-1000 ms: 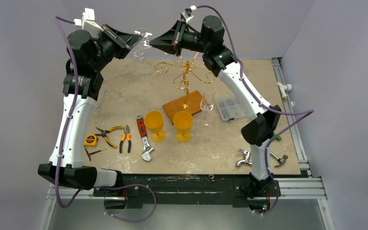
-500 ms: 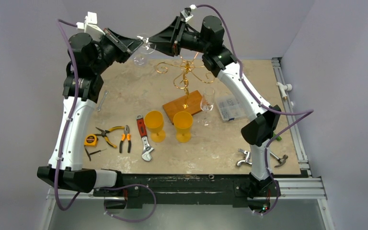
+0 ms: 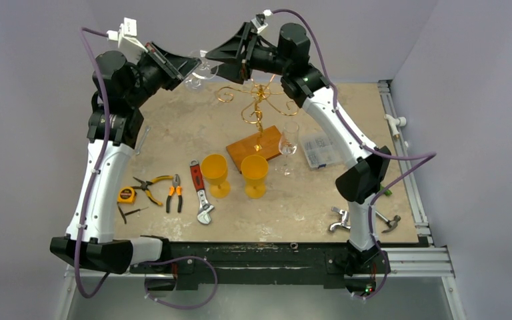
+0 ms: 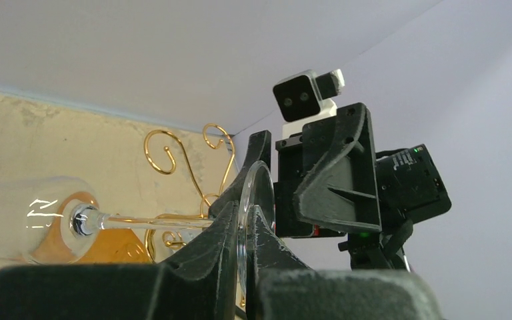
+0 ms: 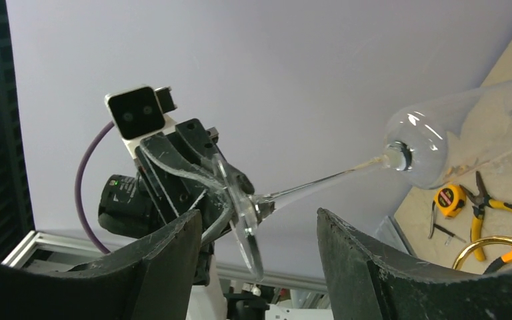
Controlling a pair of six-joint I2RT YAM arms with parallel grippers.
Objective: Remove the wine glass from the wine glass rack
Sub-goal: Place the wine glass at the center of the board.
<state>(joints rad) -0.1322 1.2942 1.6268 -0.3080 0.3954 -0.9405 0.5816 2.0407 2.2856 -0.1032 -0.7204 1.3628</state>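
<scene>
A clear wine glass [image 3: 198, 71] hangs in the air, lying sideways, left of the golden wine glass rack [image 3: 257, 107]. My left gripper [image 3: 190, 63] is shut on the glass's round foot [image 4: 254, 190]; the stem [image 4: 150, 223] and bowl [image 4: 50, 220] point away toward the table. My right gripper [image 3: 211, 55] faces it from the right. Its jaws stand open on either side of the foot [image 5: 240, 203] without touching it. In the right wrist view my right gripper [image 5: 259, 220] frames the foot, and the bowl [image 5: 433, 143] is at upper right. The rack's curls [image 4: 167, 143] show behind the glass.
A second wine glass [image 3: 288, 143] stands beside the rack's wooden base [image 3: 250, 148]. Two yellow goblets [image 3: 215, 172] [image 3: 254, 175] stand in front of it. A wrench [image 3: 200, 192], pliers [image 3: 151, 187], a tape measure [image 3: 126, 195], a plastic box [image 3: 320, 148] and a hammer [image 3: 391, 223] lie around.
My right gripper has opened and let go of the glass's foot. The left gripper keeps its grip and has moved the glass slightly sideways.
</scene>
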